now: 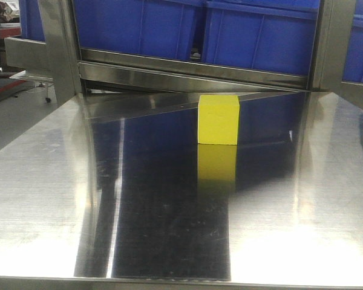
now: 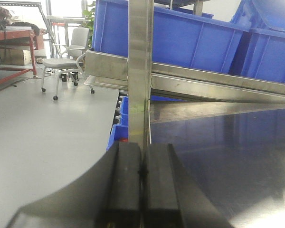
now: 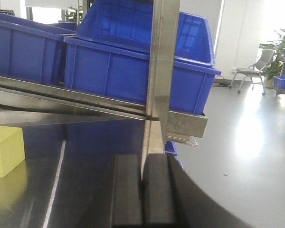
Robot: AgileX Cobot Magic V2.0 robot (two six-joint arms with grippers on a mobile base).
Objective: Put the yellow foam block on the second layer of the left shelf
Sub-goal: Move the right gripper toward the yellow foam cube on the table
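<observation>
With left gripper [image 2: 141,187] and right gripper [image 3: 143,194] both pressed together, open one wide before reaching the yellow foam block [image 1: 218,119] at frame centre.

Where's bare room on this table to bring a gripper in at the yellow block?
The steel table is bare from the yellow foam block to the near edge, and on both sides out to the shelf uprights. Crowded behind it: the shelf rail and blue bins close above.

Your end effectors, seen from the wrist cameras

Your left end effector [image 2: 141,153] and right end effector [image 3: 143,164] look alike: two matte black, blocky fingers with squared tips, meeting along a thin dark seam, widening below into a smooth, curved black body.
</observation>
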